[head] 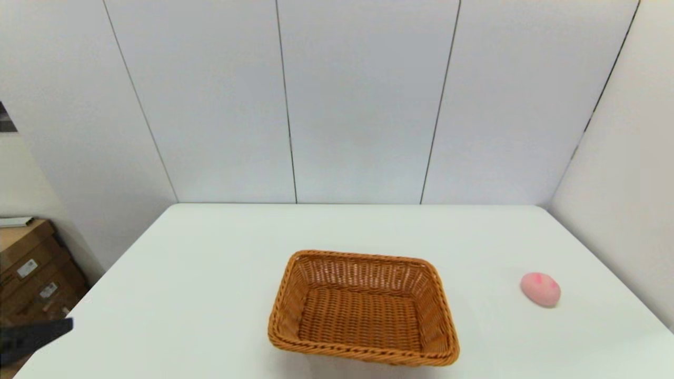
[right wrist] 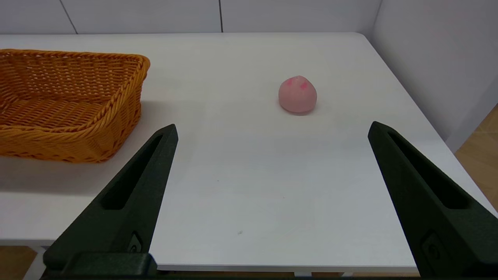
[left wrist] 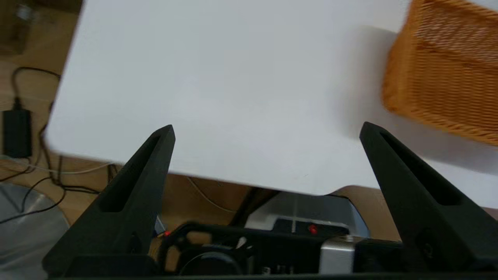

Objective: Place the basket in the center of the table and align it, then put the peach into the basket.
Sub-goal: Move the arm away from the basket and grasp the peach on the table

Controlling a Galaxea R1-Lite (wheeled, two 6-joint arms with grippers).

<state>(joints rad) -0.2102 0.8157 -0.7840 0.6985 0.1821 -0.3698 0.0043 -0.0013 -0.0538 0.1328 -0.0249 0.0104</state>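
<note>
Basket (head: 363, 308): we see orange-brown wicker, empty, beside the spread left gripper (left wrist: 266, 130). Peach (right wrist: 297, 94), pale pink, lies ahead of the spread right gripper (right wrist: 272, 128).

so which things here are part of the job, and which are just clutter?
Job:
- basket, near table centre, empty
- peach, on the table to the basket's right
- left gripper, open, at the table's near left edge
- right gripper, open, facing the peach

Clutter:
- cardboard boxes beside the table
- cables on the floor
</note>
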